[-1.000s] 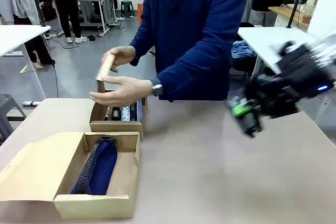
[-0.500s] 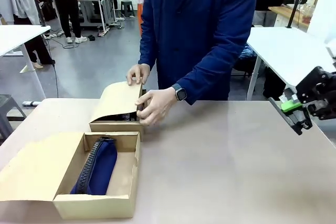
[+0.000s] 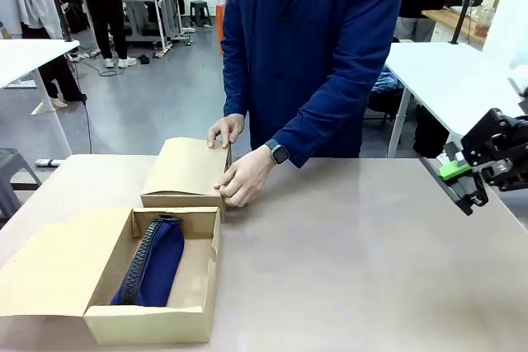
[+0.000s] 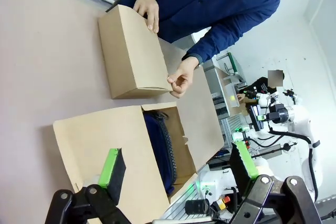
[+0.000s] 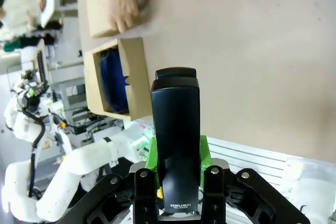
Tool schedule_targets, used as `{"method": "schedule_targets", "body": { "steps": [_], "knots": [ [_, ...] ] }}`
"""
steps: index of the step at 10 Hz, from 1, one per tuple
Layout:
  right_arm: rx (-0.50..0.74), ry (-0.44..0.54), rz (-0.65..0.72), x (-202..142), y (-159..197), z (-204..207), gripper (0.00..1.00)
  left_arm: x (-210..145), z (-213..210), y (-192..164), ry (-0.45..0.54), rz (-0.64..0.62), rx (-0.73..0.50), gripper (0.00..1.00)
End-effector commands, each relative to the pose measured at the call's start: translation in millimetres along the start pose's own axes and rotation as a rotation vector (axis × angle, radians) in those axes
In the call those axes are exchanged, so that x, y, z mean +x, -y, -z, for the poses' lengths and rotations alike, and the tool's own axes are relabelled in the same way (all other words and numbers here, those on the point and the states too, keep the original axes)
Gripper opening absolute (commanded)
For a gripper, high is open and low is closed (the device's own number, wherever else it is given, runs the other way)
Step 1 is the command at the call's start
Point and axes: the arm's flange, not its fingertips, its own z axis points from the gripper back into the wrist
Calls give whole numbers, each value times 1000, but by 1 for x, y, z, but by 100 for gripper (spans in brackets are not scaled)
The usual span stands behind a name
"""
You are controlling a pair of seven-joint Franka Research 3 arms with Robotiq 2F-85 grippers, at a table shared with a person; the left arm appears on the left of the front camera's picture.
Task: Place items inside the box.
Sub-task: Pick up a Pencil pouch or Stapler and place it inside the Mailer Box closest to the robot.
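My right gripper [image 3: 459, 177] hangs above the table's right edge, shut on a black stapler [image 3: 446, 185]. The right wrist view shows that stapler [image 5: 176, 124] clamped between the green pads [image 5: 153, 157] of the gripper [image 5: 177, 157]. An open cardboard box [image 3: 196, 282] at the front left holds a navy zip pouch [image 3: 154, 261]. Behind it a second box [image 3: 185, 172] has its lid down, with both of the person's hands [image 3: 241, 179] on it. My left gripper [image 4: 177, 163] is open off to the side of the open box [image 4: 105, 140] and its pouch [image 4: 159, 148], holding nothing.
The open box's flap [image 3: 49, 265] lies flat toward the front left corner. The person [image 3: 313, 47] stands at the far edge behind the closed box. The bare tabletop [image 3: 355, 261] stretches across the middle and right.
The person lowered the far box's lid and now presses it shut. My right gripper drew back to the right edge with the stapler and has slowed there.
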Motion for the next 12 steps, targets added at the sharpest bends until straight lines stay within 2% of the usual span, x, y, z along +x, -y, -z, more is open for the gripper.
{"method": "schedule_targets", "body": {
  "steps": [1,3,6,7,10,11,12],
  "knots": [
    [-20,-57,-90,5,-29,16,33,-1,1,0,15,15,-20,100],
    [-45,-126,-183,10,-68,44,33,-1,1,0,15,15,-20,100],
    [-192,-217,-301,15,-133,112,33,-1,1,0,15,15,-20,100],
    [-170,-237,-292,24,-130,113,33,-1,1,0,15,15,-20,100],
    [-142,-164,-228,17,-105,88,33,-1,1,0,15,15,-20,100],
    [-161,-145,-236,14,-110,96,33,-1,1,0,15,15,-20,100],
    [-175,-144,-268,13,-131,125,33,-1,1,0,15,15,-20,100]
  ]
}}
